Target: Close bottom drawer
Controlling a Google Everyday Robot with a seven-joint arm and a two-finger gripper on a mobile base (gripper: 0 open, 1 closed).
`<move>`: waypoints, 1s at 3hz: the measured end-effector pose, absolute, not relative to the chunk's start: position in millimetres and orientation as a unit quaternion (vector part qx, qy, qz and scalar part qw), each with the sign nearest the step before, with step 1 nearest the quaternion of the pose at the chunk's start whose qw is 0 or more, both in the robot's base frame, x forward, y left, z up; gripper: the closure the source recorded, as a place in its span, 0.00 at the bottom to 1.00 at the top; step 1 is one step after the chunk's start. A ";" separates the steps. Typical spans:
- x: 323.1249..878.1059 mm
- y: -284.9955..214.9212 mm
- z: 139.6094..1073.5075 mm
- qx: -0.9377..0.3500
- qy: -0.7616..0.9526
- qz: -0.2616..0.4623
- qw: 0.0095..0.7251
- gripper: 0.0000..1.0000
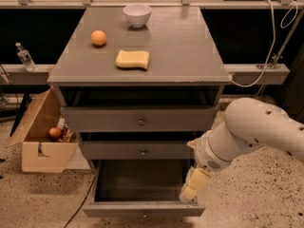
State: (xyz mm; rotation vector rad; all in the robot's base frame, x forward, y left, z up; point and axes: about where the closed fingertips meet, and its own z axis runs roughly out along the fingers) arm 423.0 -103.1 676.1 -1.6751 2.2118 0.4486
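The bottom drawer (137,209) of a grey three-drawer cabinet stands pulled well out over a speckled floor (247,198), its dark inside exposed and its shallow front panel at the lower edge of the view. The robot's gripper (194,186) hangs over the drawer's right side, near the front corner, at the end of a white arm (251,132) reaching in from the right; it is open. Above, the middle drawer (137,151) and the top drawer (137,120) each sit slightly out, each with a small round knob. On the cabinet top (190,46) lie a yellow sponge (132,59), an orange (99,37) and a white bowl (137,14). An open cardboard box (42,151) rests on the floor to the left.
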 end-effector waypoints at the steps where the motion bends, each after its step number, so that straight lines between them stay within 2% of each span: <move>1: 423.0 -103.1 676.1 -0.588 0.776 0.157 0.165 0.00; 3: 434.4 -130.1 561.1 -0.578 0.775 0.191 0.167 0.00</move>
